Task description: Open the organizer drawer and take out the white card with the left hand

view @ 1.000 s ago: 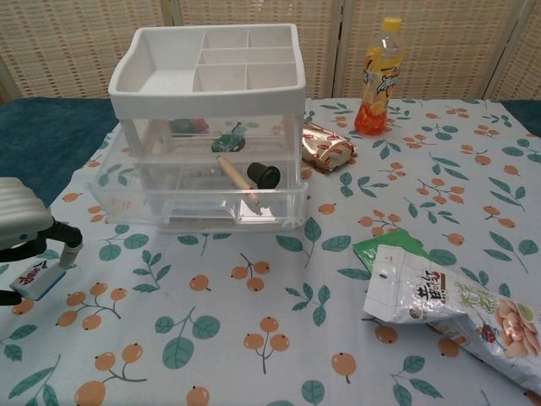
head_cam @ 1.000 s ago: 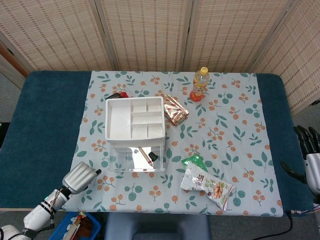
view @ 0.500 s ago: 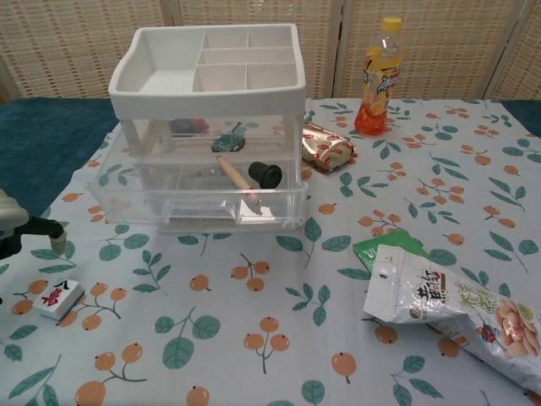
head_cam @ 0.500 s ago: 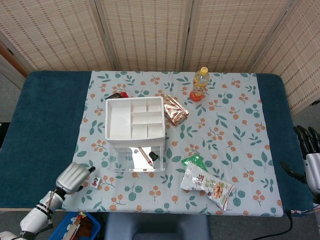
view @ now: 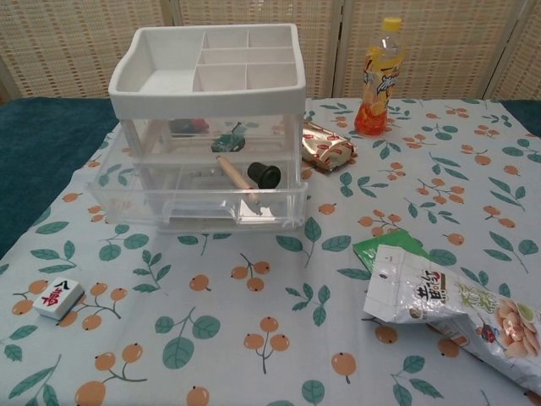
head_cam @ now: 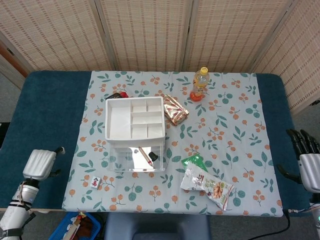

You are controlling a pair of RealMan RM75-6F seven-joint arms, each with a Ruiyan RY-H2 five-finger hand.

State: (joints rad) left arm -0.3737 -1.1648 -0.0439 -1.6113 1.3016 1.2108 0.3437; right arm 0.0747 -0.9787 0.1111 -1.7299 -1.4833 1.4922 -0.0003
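Note:
The white card point(head_cam: 95, 182), a small tile with red and black marks, lies flat on the floral cloth in front of the organizer and to its left; the chest view shows the card point(view: 57, 297) alone. The white organizer point(head_cam: 135, 125) has its clear lower drawer point(view: 194, 203) pulled out, with a pencil point(view: 235, 176) and a black cap point(view: 264, 175) inside. My left hand point(head_cam: 40, 163) is over the blue table left of the cloth, well apart from the card, holding nothing. My right hand point(head_cam: 307, 162) hangs at the table's right edge, fingers spread and empty.
A snack bag point(head_cam: 206, 186) and a green packet point(head_cam: 194, 161) lie right of the drawer. A shiny wrapper point(head_cam: 174, 110) and an orange drink bottle point(head_cam: 200, 84) stand to the right of the organizer. A blue bin point(head_cam: 80, 225) sits below the table's front edge.
My left hand let go of the white card, which now lies on the cloth. The hand then drew back to the left, off the cloth and out of the chest view.

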